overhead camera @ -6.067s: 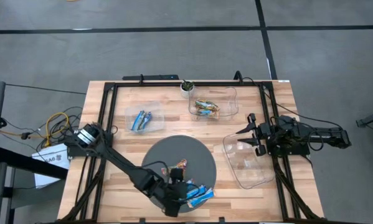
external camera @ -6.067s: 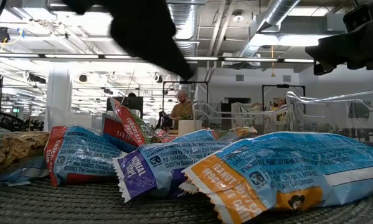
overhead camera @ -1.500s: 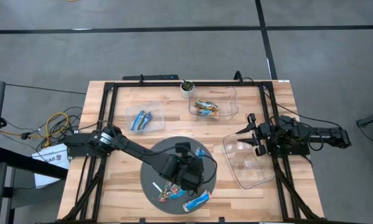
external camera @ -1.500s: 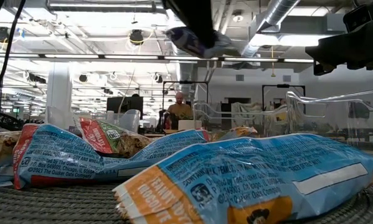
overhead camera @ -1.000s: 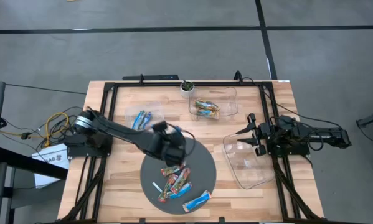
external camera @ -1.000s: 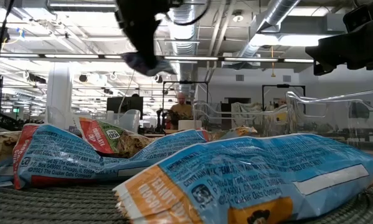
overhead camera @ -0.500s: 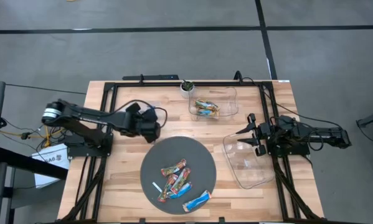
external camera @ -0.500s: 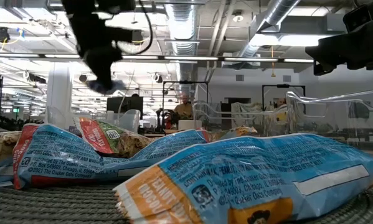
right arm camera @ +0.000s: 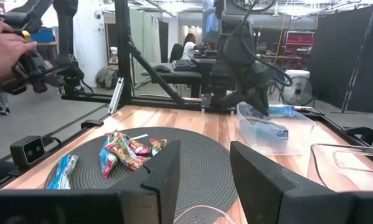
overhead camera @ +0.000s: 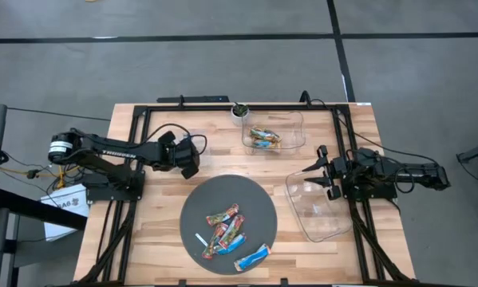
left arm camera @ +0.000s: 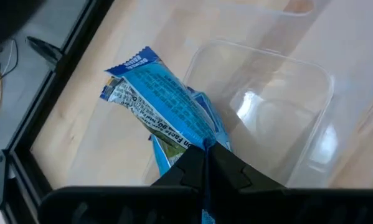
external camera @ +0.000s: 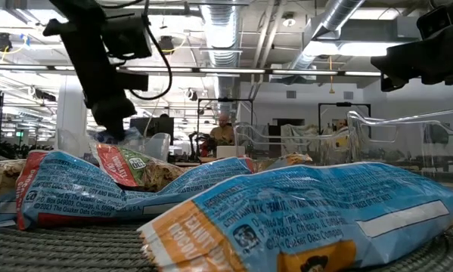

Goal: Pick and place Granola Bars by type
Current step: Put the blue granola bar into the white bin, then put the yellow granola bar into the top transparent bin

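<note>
My left gripper (overhead camera: 192,159) is over the clear container (overhead camera: 183,150) at the table's left, shut on a blue-and-white granola bar (left arm camera: 164,106). Another blue bar (left arm camera: 161,158) lies in that container underneath it. Several multicoloured bars (overhead camera: 224,223), a blue bar (overhead camera: 252,257) and a thin white stick (overhead camera: 200,239) lie on the round grey mat (overhead camera: 258,203). My right gripper (overhead camera: 312,177) waits open at the table's right, by the edge of a clear container (overhead camera: 322,215). My left gripper pinches one end of the blue-and-white bar (left arm camera: 202,138) between its two shut fingers. The fingers slant down from the side of the grey mat and lie along the bar. The bar sticks out ahead of them inside the container; I cannot tell whether it touches the floor.
A third clear container (overhead camera: 290,127) at the far side holds bars (overhead camera: 264,137). A small white cup with a plant (overhead camera: 239,112) stands beside it. A black frame (overhead camera: 223,106) runs round the table. A person's hand (right arm camera: 5,43) shows beyond the table.
My left gripper has closed on the blue-and-white bar, has carried it from above the grey mat toward the table's far left, and has sunk over the left container. The bars on the mat have shifted.
</note>
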Robot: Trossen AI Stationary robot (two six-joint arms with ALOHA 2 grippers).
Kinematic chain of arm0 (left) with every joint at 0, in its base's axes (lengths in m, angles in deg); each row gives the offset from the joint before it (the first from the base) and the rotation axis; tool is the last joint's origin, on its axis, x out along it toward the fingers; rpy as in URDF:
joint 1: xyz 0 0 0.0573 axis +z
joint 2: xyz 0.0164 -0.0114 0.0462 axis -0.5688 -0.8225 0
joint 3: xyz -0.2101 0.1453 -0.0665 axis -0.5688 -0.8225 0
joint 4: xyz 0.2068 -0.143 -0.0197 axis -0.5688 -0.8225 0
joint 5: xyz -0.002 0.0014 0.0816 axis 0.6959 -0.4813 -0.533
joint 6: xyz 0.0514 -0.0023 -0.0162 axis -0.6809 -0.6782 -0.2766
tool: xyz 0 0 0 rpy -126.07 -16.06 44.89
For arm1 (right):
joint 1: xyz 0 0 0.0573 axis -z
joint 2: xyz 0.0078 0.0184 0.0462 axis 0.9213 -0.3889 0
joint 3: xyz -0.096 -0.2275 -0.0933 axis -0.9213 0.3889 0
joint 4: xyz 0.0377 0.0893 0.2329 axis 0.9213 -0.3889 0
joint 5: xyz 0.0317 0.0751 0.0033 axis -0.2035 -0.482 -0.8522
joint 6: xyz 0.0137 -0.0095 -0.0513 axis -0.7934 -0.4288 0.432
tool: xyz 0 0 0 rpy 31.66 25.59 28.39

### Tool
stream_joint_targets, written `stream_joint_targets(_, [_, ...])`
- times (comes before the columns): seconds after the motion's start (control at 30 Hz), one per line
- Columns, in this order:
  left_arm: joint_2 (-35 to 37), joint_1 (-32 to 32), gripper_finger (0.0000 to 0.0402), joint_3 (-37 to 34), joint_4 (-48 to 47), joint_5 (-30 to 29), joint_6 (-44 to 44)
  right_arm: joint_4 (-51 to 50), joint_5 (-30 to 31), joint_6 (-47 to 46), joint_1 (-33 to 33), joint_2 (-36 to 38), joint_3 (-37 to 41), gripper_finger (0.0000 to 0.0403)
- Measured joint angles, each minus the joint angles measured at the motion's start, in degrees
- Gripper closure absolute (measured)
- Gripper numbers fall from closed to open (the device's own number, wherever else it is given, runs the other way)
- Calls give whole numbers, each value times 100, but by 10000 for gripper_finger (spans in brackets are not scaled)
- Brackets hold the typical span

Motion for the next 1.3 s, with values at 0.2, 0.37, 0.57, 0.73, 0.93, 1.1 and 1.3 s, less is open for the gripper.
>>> stream_joint_targets(0.2, [0, 102, 399, -163, 290, 110, -384, 0, 0, 0, 0, 0, 0, 269])
stream_joint_targets(0.37, [0, 200, 382, -163, 311, 201, -289, -1, 0, 0, 0, 0, 0, 269])
stream_joint_targets(0.57, [0, 306, 319, -165, 311, 461, -114, 1, 0, 0, -2, 0, 0, 270])
stream_joint_targets(0.73, [0, 316, 263, -165, 323, 341, -114, -1, 0, 0, 0, 2, 0, 268])
stream_joint_targets(0.93, [41, 316, 232, -168, 537, 164, -160, 1, 0, 0, -1, 1, 0, 270])
stream_joint_targets(1.1, [158, 255, 227, -168, 775, -32, -182, 1, 0, 0, 0, 0, 0, 268])
stream_joint_targets(1.3, [506, -89, 227, -168, 1178, -23, -382, -1, 0, 0, -2, 0, 0, 270])
